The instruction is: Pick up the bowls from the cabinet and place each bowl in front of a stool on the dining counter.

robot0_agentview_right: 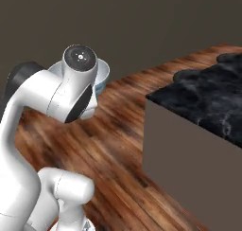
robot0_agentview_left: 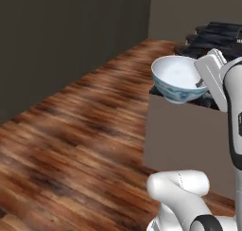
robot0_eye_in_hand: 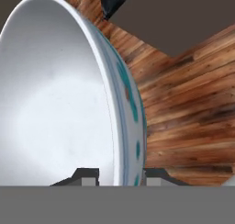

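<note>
In the hand view the claw (robot0_eye_in_hand: 120,175) is narrowed onto the rim of the bowl (robot0_eye_in_hand: 59,103), one dark fingertip (robot0_eye_in_hand: 87,175) inside the wall and the other outside it, so the bowl is held. The bowl is white inside, with blue-green marks on its outer wall. In the left base view the bowl (robot0_agentview_left: 177,78) sits at the upper right of the frame, tilted, held up in front of the near corner of the black marble table (robot0_agentview_left: 222,40), above the wooden floor (robot0_agentview_left: 80,145). In the right base view the bowl's rim (robot0_agentview_right: 103,74) peeks out behind the white arm (robot0_agentview_right: 56,95) at upper left.
</note>
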Robot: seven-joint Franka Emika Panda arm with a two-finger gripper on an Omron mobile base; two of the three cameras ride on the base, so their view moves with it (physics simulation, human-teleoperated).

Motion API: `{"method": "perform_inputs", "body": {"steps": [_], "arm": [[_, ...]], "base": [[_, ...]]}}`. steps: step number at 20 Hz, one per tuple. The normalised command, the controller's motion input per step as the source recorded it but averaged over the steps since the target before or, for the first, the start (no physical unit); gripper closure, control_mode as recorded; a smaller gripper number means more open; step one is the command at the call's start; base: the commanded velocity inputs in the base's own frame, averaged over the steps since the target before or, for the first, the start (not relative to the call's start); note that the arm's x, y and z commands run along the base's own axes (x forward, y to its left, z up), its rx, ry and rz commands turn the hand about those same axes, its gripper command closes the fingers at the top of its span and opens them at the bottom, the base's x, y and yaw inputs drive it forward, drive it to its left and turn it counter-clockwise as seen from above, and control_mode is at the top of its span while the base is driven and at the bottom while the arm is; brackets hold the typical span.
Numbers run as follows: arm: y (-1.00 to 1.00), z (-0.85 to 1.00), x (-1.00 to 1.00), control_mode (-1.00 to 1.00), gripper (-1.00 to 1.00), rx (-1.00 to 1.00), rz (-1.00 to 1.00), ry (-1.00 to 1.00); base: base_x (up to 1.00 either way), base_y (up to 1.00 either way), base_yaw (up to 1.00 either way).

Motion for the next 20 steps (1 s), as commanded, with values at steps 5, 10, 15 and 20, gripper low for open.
{"method": "perform_inputs", "body": {"steps": [5, 10, 15, 20], "arm": [[0.00, 0.00, 0.00, 1.00, 1.00, 0.00, 0.00, 0.00], [0.00, 0.00, 0.00, 1.00, 1.00, 0.00, 0.00, 0.00], [0.00, 0.00, 0.00, 1.00, 1.00, 0.00, 0.00, 0.00], [0.00, 0.00, 0.00, 1.00, 1.00, 0.00, 0.00, 0.00]], "base": [[0.88, 0.71, -0.67], [0.43, 0.59, -0.78], [0.00, 0.48, -0.87], [0.00, 0.78, -0.77]]}}
